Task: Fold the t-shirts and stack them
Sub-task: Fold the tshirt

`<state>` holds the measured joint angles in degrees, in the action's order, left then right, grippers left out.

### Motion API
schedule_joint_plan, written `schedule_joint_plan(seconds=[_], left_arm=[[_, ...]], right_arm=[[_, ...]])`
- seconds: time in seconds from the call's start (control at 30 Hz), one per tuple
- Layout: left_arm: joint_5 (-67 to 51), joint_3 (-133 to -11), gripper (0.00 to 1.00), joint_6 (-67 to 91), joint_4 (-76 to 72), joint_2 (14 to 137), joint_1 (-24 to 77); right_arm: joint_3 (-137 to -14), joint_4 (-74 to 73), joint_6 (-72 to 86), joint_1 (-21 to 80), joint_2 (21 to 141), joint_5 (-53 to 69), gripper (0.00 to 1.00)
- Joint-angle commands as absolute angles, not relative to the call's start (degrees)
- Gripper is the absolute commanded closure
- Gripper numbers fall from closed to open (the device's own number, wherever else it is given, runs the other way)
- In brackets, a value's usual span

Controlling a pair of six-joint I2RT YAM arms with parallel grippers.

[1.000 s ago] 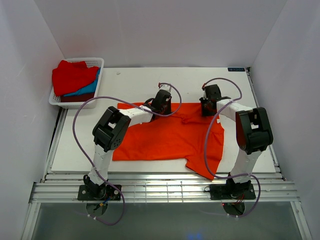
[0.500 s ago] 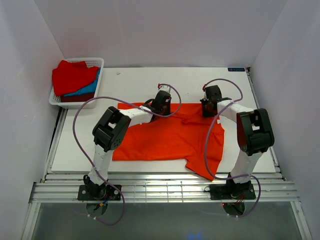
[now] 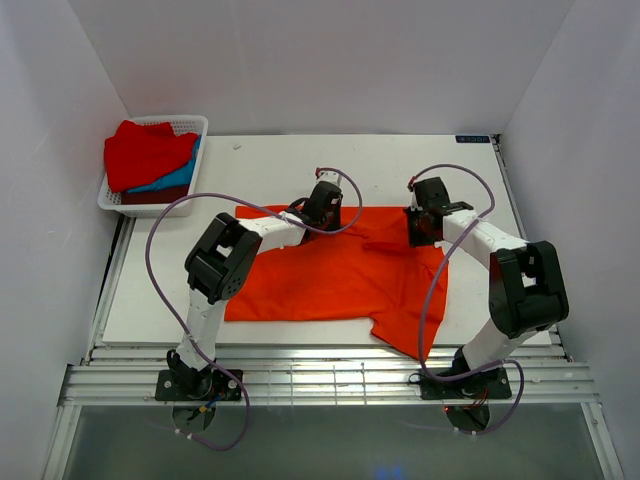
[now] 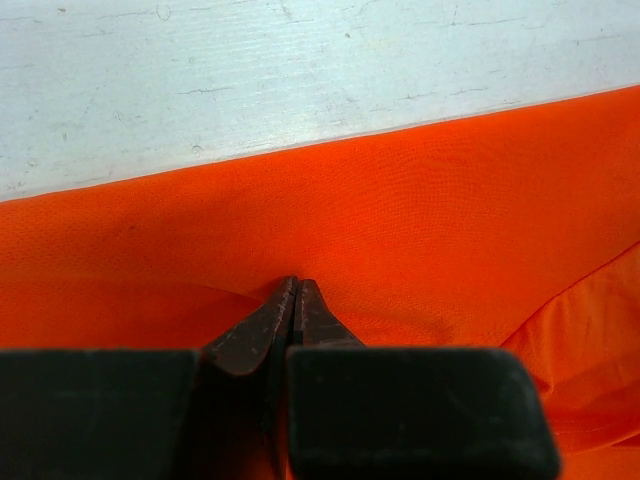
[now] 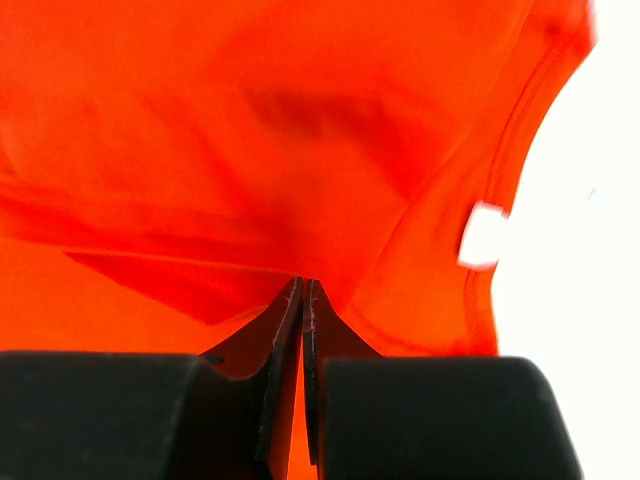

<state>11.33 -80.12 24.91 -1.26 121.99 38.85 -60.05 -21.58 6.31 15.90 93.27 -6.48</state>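
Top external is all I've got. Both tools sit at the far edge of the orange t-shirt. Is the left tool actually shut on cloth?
Observer: Yes. In the left wrist view the left tool is shut, its tips pinching a small ridge of the orange t-shirt just inside the edge.
Operator: And the right one?
Observer: The right wrist view shows the right tool shut too, with a sliver of orange cloth between its fingers.
Operator: Any landmark near that grip?
Observer: A small white tag sits on the cloth, to the right of the tips in that view.
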Motion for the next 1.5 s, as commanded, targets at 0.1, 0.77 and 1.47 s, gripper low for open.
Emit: schedule_joint_plan(seconds=[0.1,0.77,1.47], left_arm=[[12.82,-80.42,0.87,24.17,-0.79,119.27,39.2],[32.96,-66.99,0.64,22.14,3.51,104.41,30.6],[31.73,-61.53,1.0,30.32,9.84,110.66,21.98]], right_arm=[[-56.61,-32.15,10.62,18.89,91.41,-11.24,0.89],[-72.77,-21.54,9.49,17.23,103.42,-11.69,0.92],[-79.98,-21.71,8.7,11.08,117.07,-10.28,0.92]])
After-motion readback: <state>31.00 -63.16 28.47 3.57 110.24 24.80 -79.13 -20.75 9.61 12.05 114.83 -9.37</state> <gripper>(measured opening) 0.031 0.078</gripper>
